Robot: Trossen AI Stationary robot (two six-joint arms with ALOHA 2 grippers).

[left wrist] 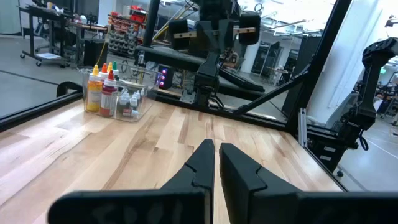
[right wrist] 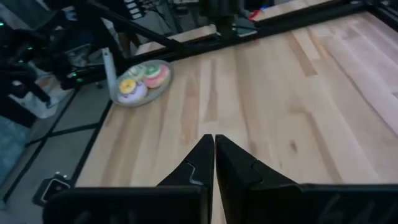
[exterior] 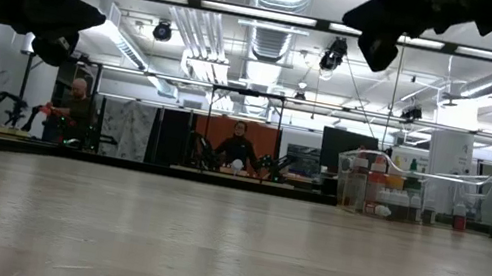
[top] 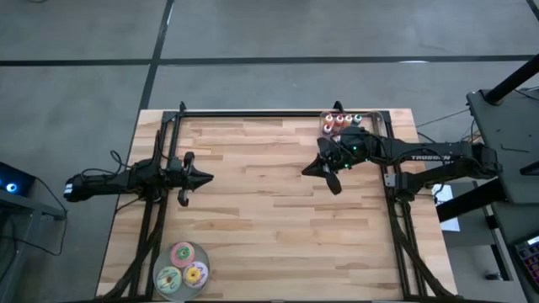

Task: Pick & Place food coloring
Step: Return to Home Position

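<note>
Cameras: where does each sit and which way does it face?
High view: overhead, straight down on the table; left pincer and right pincer both show.
Low view: table-top height, level into the room; arms hang at top.
Left wrist view: past its shut pincer toward the clear bin of food coloring bottles and the right arm.
Right wrist view: past its shut pincer toward the plate of discs.
Shared: high, low and left wrist views show the bin.

two grippers (left wrist: 216, 149) (right wrist: 214, 142), one clear bin (left wrist: 144, 102), three round discs (top: 183, 252) (top: 168, 276) (top: 195, 273), two people (exterior: 76, 108) (exterior: 238, 147)
</note>
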